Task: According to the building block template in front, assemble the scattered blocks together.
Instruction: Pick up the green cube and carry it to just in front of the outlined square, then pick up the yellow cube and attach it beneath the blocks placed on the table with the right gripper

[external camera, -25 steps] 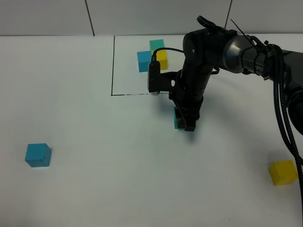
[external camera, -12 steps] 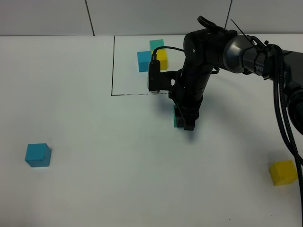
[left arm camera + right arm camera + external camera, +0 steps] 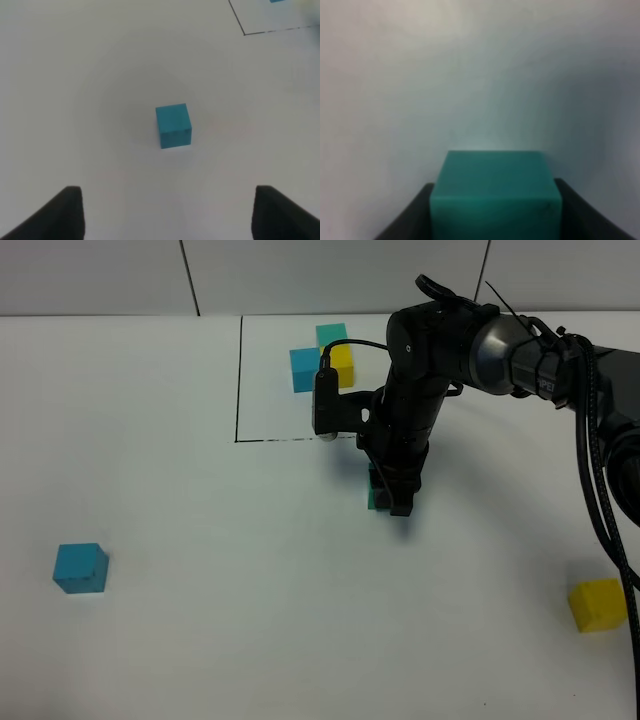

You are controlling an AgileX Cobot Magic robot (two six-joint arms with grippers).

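Teal cube (image 3: 495, 190), matte, plain-faced and sharp-edged, is sitting clamped between the black fingers of the right gripper (image 3: 393, 502), low at the white table (image 3: 200, 640); cannot tell if touching it. It is lying just outside the near edge of the thin black line (image 3: 240, 380) framing the template (image 3: 322, 358), an L of blue, yellow and teal cubes. The blue cube (image 3: 173, 125) is resting far left, ahead of the left gripper (image 3: 170, 214), whose jaws are standing wide apart, gripping nothing. The yellow cube (image 3: 598, 604) is sitting far right.
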